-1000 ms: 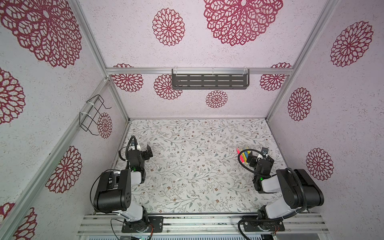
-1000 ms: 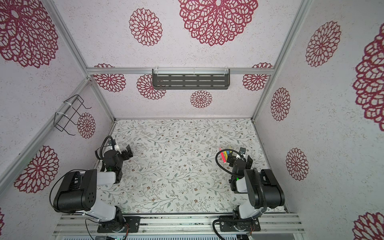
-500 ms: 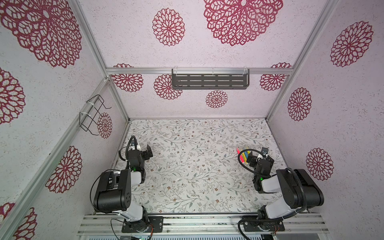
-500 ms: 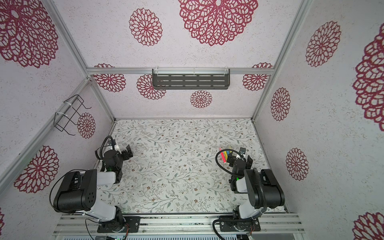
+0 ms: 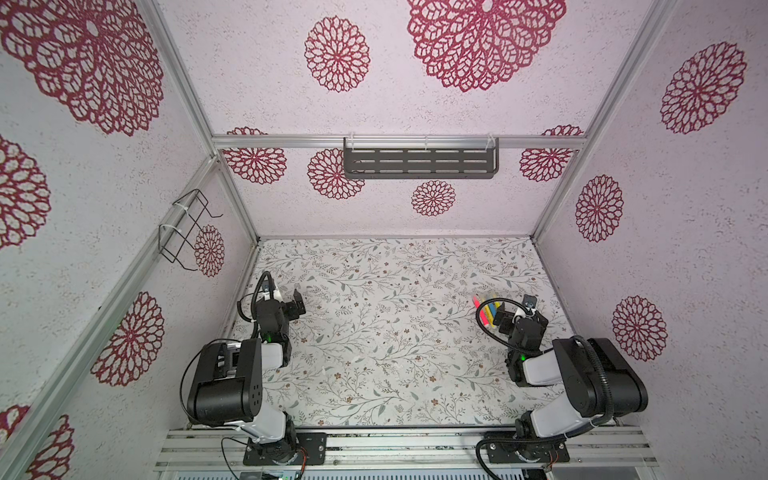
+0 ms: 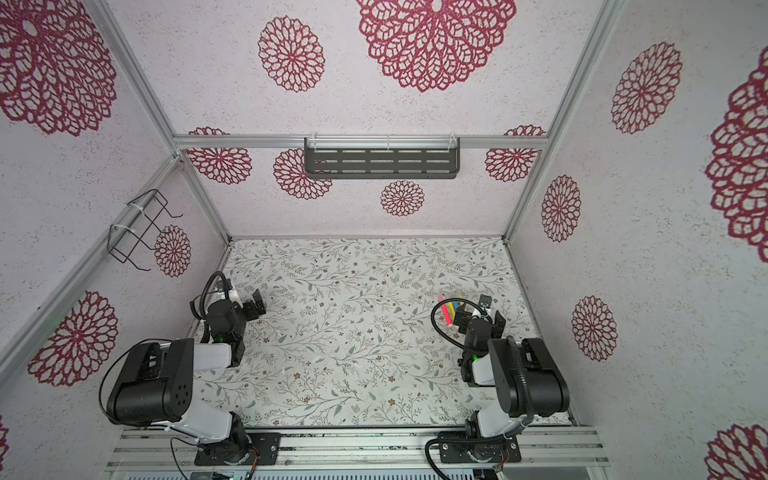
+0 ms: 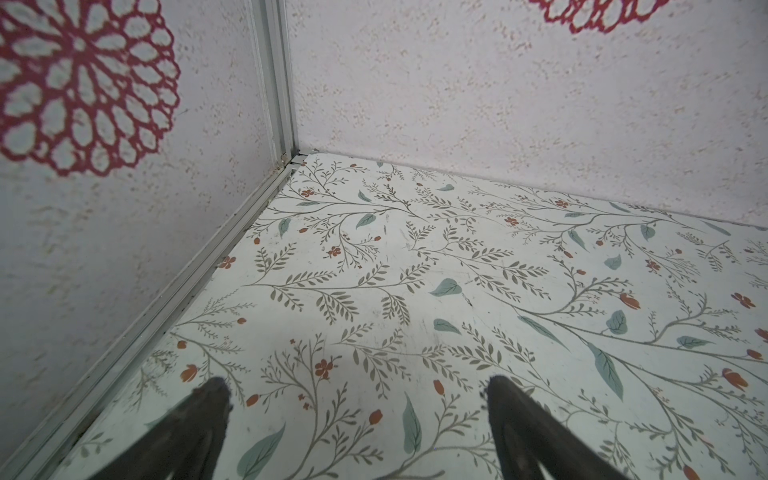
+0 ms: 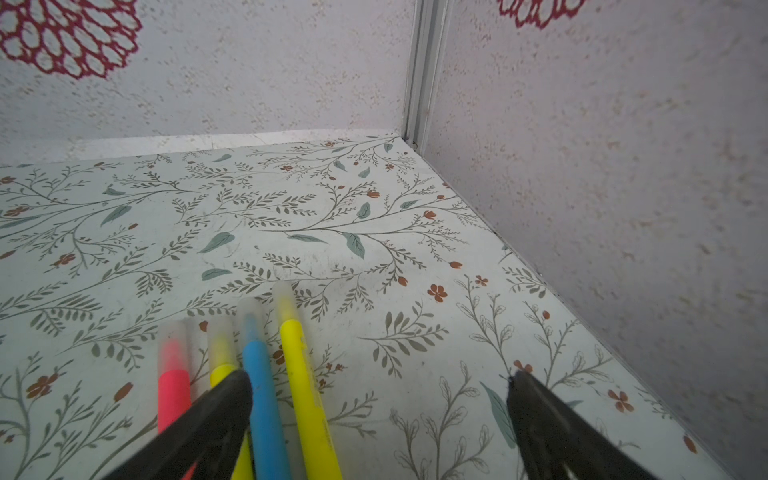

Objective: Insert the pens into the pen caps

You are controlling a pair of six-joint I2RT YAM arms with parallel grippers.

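Observation:
Several pens lie side by side on the floral mat at the right, seen in both top views (image 5: 487,312) (image 6: 450,309). In the right wrist view they are a red-pink pen (image 8: 173,386), a yellow pen (image 8: 221,368), a blue pen (image 8: 262,382) and another yellow pen (image 8: 301,374). A translucent whitish pen cap (image 8: 284,293) covers the far tip of each. My right gripper (image 8: 378,378) (image 5: 516,311) hangs open just to the right of them. One of its fingers overlaps the first yellow pen, and it holds nothing. My left gripper (image 7: 355,384) (image 5: 286,305) stands open over bare mat at the left.
The mat (image 5: 395,291) is walled on three sides. A grey shelf (image 5: 419,162) hangs on the back wall and a wire rack (image 5: 187,228) on the left wall. A few faint whitish bits (image 5: 355,357) lie mid-mat. The right wall stands close to my right gripper.

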